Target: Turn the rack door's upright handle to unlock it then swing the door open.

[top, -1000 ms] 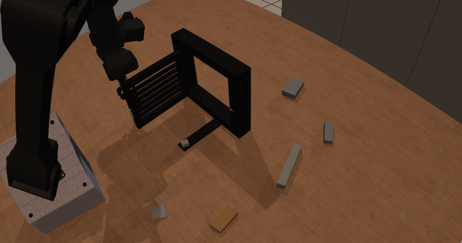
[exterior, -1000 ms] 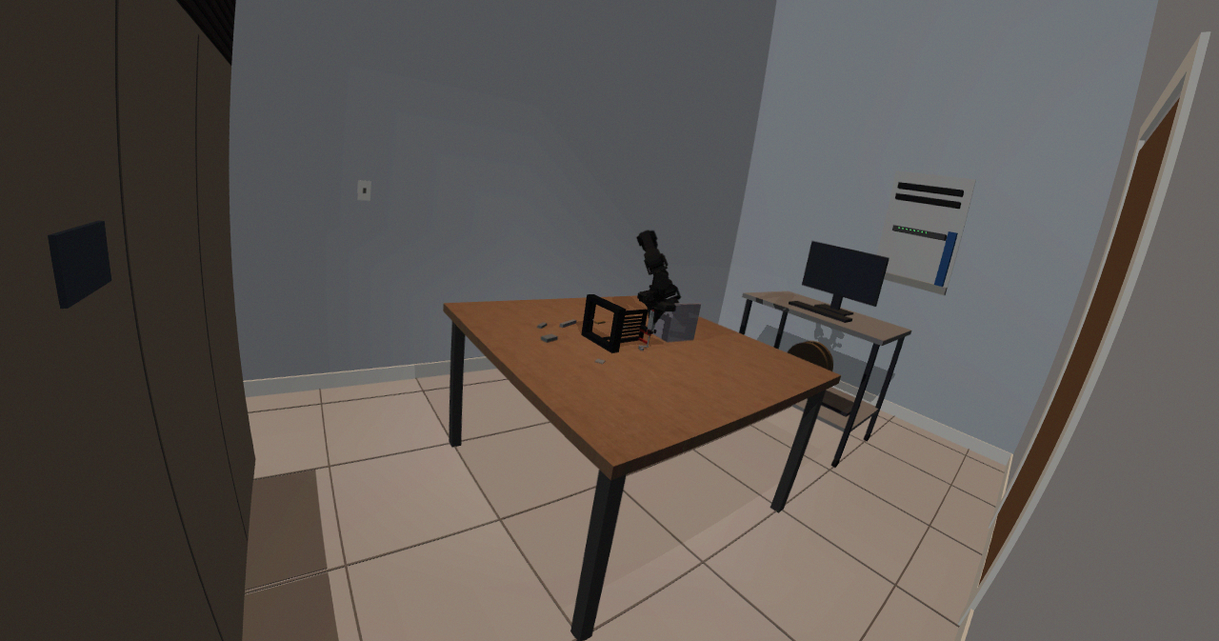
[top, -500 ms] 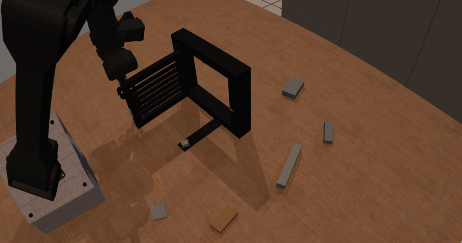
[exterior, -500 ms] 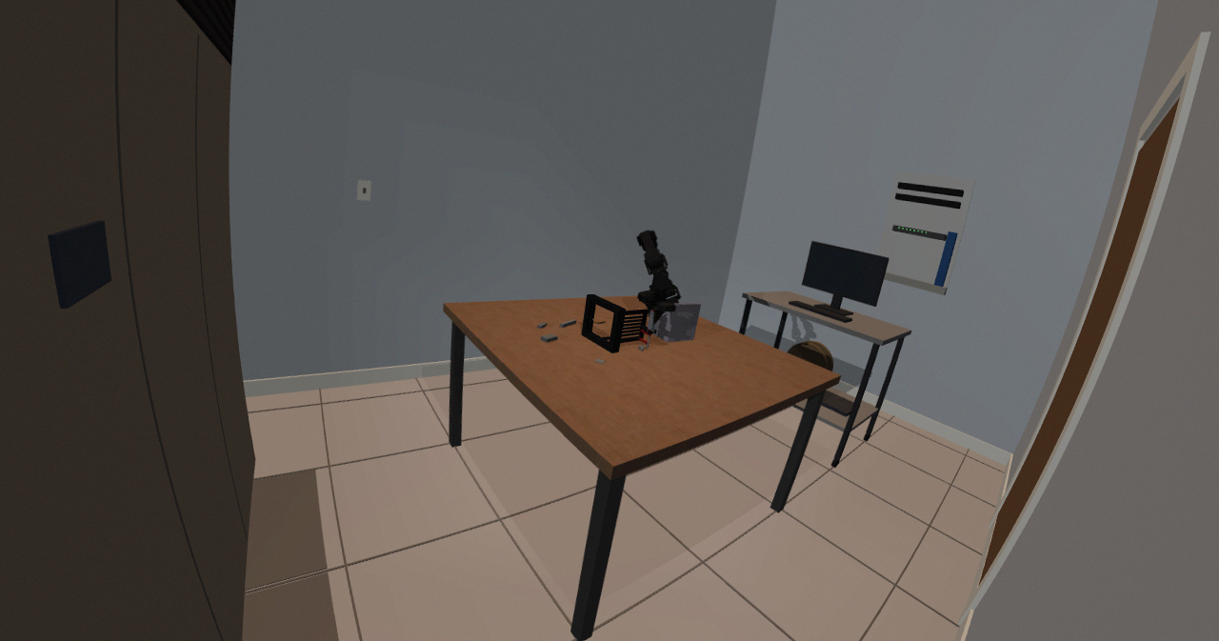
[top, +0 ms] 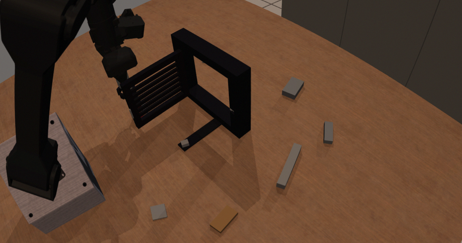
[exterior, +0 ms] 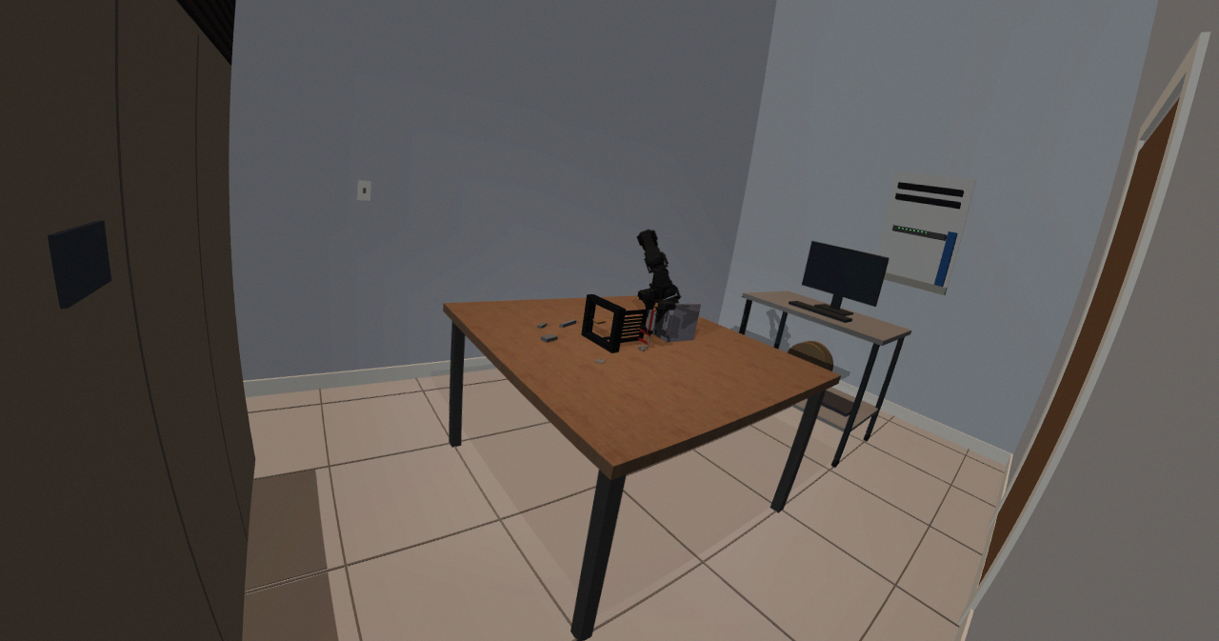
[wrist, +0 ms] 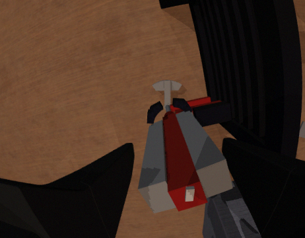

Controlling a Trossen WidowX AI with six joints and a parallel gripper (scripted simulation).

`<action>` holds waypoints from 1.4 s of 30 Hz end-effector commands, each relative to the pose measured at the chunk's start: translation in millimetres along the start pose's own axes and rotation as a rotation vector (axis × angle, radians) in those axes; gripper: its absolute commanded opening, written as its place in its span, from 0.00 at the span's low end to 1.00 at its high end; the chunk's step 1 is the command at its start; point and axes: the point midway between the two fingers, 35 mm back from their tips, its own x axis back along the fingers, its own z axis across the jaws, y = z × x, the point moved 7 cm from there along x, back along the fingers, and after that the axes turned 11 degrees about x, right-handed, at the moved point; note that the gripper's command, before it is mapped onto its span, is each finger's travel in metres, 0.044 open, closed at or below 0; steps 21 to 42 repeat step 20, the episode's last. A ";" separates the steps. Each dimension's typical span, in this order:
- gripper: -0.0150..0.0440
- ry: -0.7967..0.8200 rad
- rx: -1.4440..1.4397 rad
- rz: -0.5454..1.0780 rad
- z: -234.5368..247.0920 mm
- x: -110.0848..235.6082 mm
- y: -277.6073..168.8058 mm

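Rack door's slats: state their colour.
Black; the slats show best in the top view.

The black slatted door stands wide open, swung out from its upright black frame, which rests on the table. Near the door's free edge is the handle, long and upright, with 2 grey side pieces flanking a red core; its exact turn cannot be told
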 end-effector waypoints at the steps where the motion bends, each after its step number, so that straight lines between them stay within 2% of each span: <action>1: 0.75 0.006 -0.004 0.001 1.0 7.6 0.7; 20: 0.75 0.007 -0.003 0.001 1.3 36.6 1.2; 42: 0.75 0.007 -0.003 0.001 1.3 36.6 1.2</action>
